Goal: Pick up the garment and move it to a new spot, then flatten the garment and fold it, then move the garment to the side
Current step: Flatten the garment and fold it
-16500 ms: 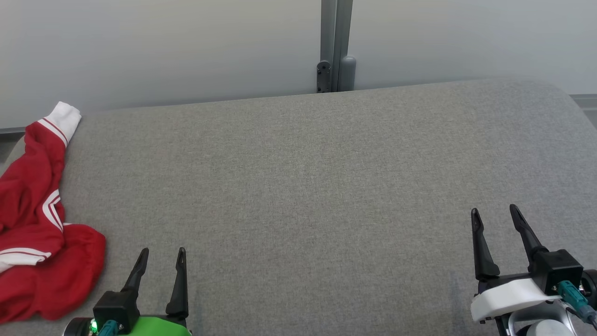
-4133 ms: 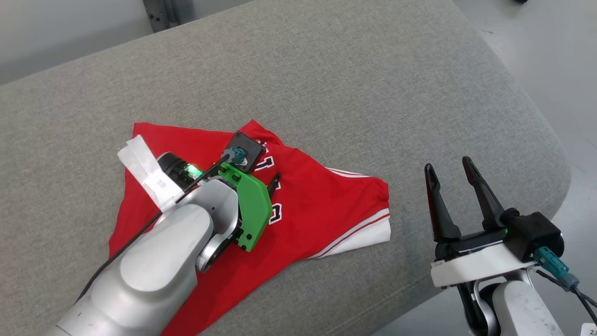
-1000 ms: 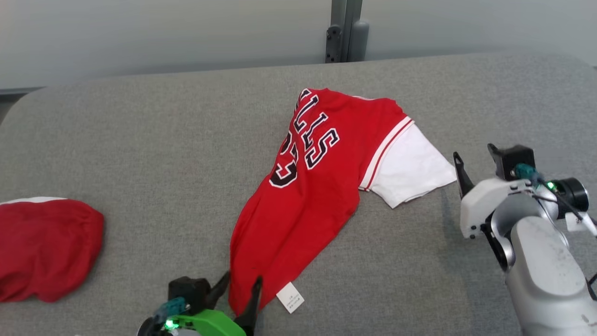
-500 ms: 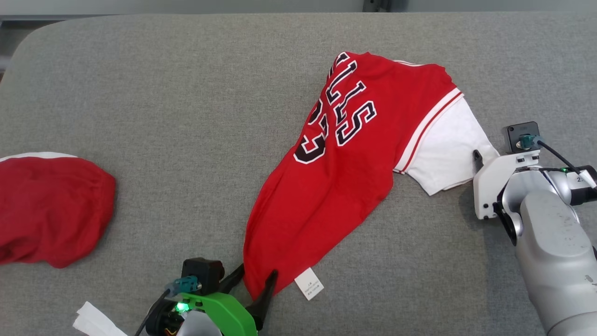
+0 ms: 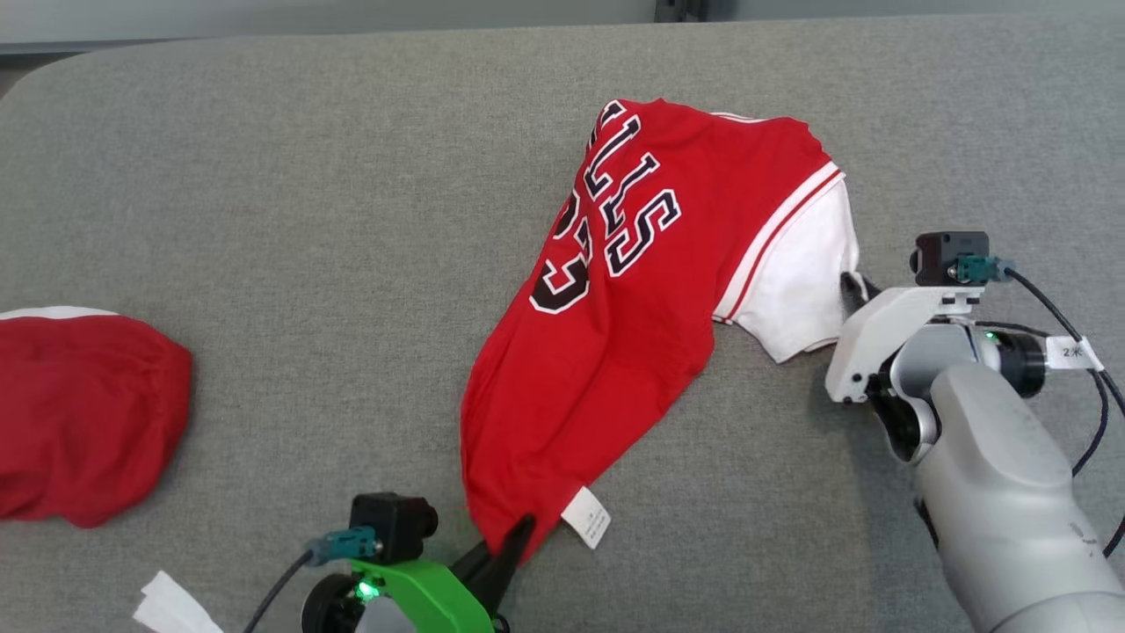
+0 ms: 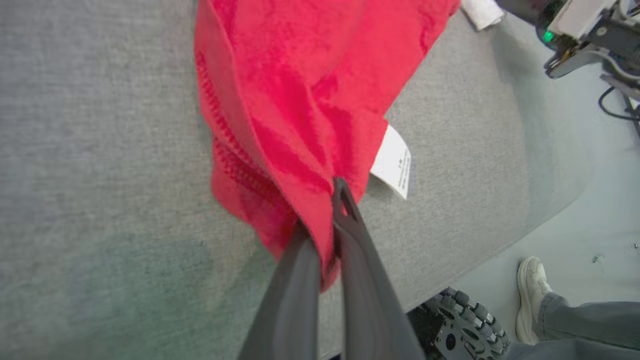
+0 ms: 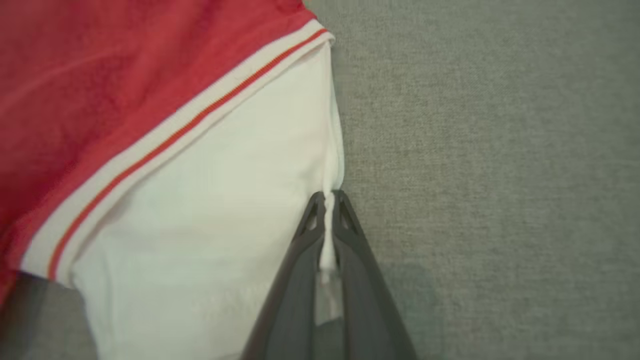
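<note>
Two closed pinches on limp, light garment (image 5: 606,352): left gripper (image 5: 517,534) at near hem (image 5: 489,510), right gripper (image 5: 851,286) at right sleeve (image 5: 800,290) edge.

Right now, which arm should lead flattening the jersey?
Likely left: the left gripper holds the jersey by its bunched hem, bare couch beside it. The right gripper only pinches the sleeve edge.

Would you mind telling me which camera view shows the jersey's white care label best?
The left wrist view: the care label is large and close there, hanging off the hem of the red jersey beside the left gripper. The head view has it small, by the same hem. The right wrist view looks at the white sleeve.
</note>
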